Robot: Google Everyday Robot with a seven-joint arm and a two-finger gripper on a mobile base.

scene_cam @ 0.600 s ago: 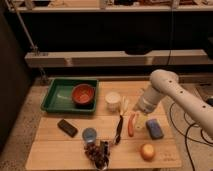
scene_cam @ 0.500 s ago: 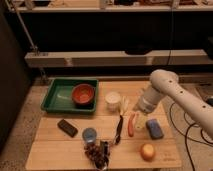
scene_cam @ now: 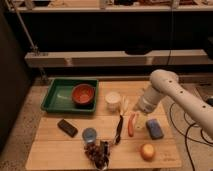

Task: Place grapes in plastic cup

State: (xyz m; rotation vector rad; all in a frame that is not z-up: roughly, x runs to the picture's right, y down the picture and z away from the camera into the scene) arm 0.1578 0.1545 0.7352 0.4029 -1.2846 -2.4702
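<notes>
1. We see the grapes [scene_cam: 97, 152] lying at the front edge of the wooden counter [scene_cam: 55, 152], a dark reddish-purple cluster.
2. The plastic cup [scene_cam: 89, 135], light blue, stands upright just behind the grapes; we cannot tell whether the two touch.
3. The tool [scene_cam: 138, 118] hangs at the end of the white arm [scene_cam: 167, 87] over the right half of the counter, between the white cup [scene_cam: 113, 100] and a blue block [scene_cam: 154, 128], well apart from the grapes. We cannot tell whether it is released or clenched.
4. We note a slim black object [scene_cam: 119, 131] and a red stick-like item [scene_cam: 131, 125] below the tool.
5. A green tray [scene_cam: 52, 102] holds an orange-red bowl [scene_cam: 83, 94]; a round yellow-orange fruit [scene_cam: 147, 151] sits front right.
</notes>
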